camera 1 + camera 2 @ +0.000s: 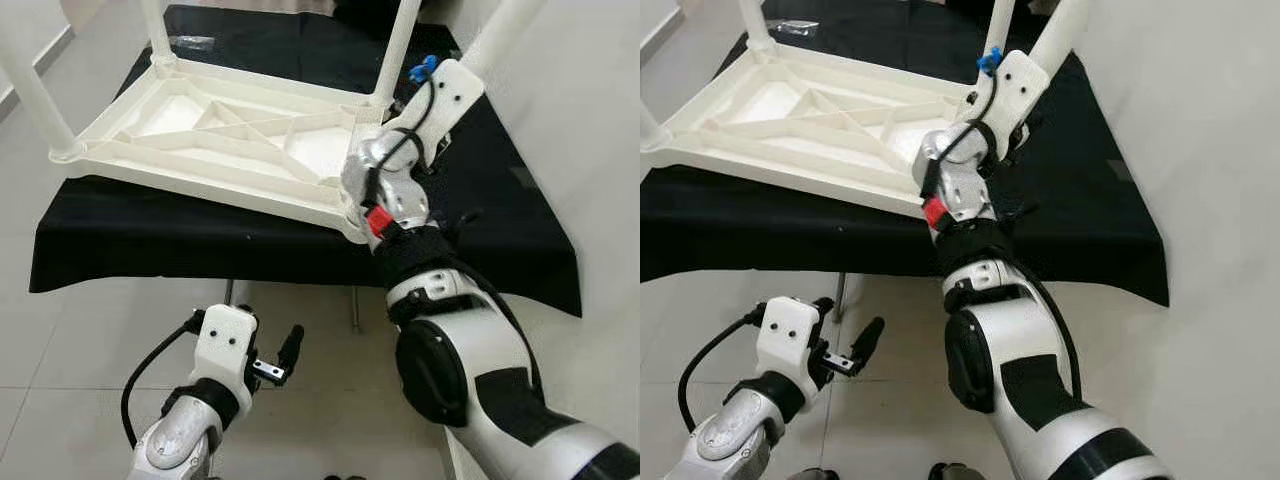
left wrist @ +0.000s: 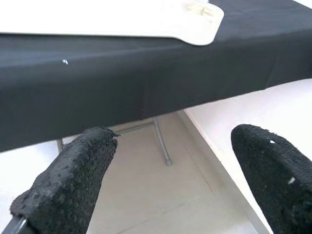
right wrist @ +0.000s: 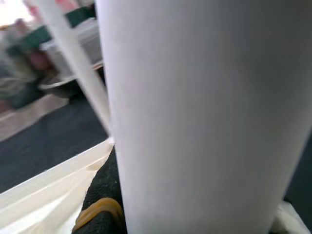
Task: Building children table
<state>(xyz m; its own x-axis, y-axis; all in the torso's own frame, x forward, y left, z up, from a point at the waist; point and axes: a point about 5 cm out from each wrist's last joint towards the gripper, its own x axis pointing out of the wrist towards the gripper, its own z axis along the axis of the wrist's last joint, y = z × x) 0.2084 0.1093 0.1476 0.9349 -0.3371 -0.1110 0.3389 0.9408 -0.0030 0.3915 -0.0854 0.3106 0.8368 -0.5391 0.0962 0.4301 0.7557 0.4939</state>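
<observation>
Black-draped bench (image 1: 120,240), upturned table (image 1: 220,140), leg (image 1: 1065,30) against right tool (image 1: 1025,110).

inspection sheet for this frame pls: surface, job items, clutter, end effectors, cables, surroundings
Surface: black-draped folding table, metal legs below.
Job's things: white children's table top upside down on the cloth, ribbed underside up; three white legs stand in corner sockets; a fourth leg is at the near right corner.
Clutter: small clear bag on the far cloth.
End effectors: right end effector at the fourth leg, grip hidden; left end effector open, low before the table.
Cables: black cable loops by the left wrist; black cable on the right wrist.
Surroundings: pale tiled floor.
</observation>
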